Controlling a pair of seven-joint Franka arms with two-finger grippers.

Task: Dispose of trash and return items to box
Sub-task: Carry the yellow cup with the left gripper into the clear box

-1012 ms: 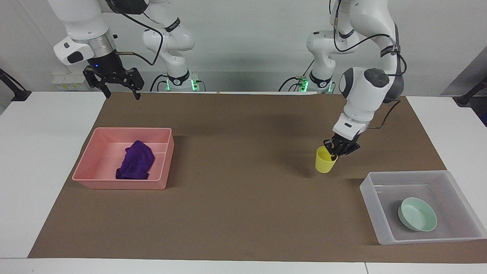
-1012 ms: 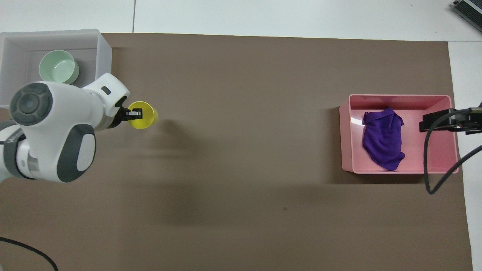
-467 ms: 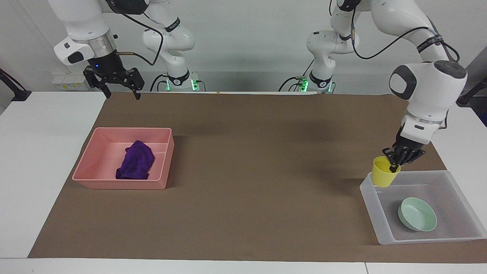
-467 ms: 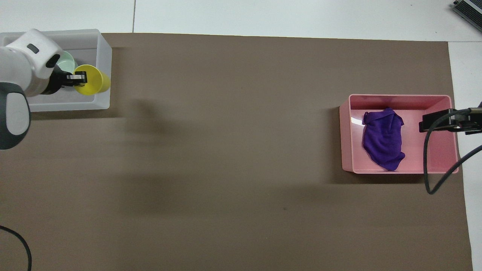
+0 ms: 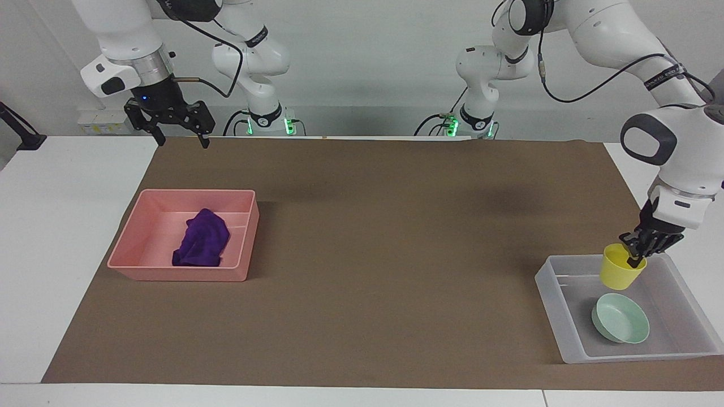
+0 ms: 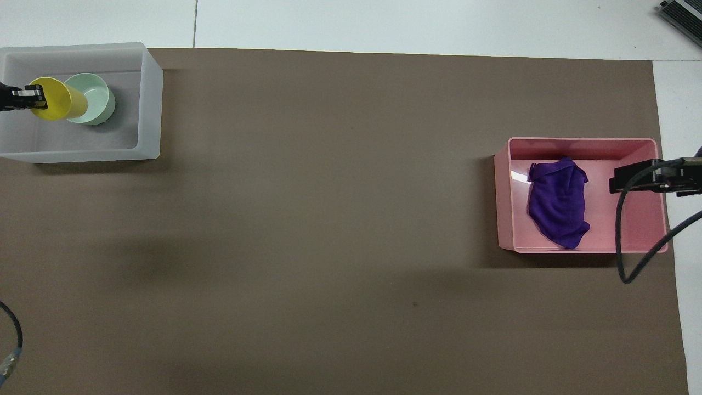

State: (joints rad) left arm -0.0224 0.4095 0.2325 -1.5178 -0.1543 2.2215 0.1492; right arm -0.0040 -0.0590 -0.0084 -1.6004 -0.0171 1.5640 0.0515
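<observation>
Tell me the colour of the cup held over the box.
Yellow cup, gripped by the left end effector; clearest in the facing view.

Bright, even light; soft shadows on the mat (image 5: 362, 254); sharp focus

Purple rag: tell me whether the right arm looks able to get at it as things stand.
Probably yes. The right tool hangs open and empty over the table's edge near the pink tray. The purple rag lies uncovered in that open tray. The left tool is away over the translucent box, holding the yellow cup.
</observation>
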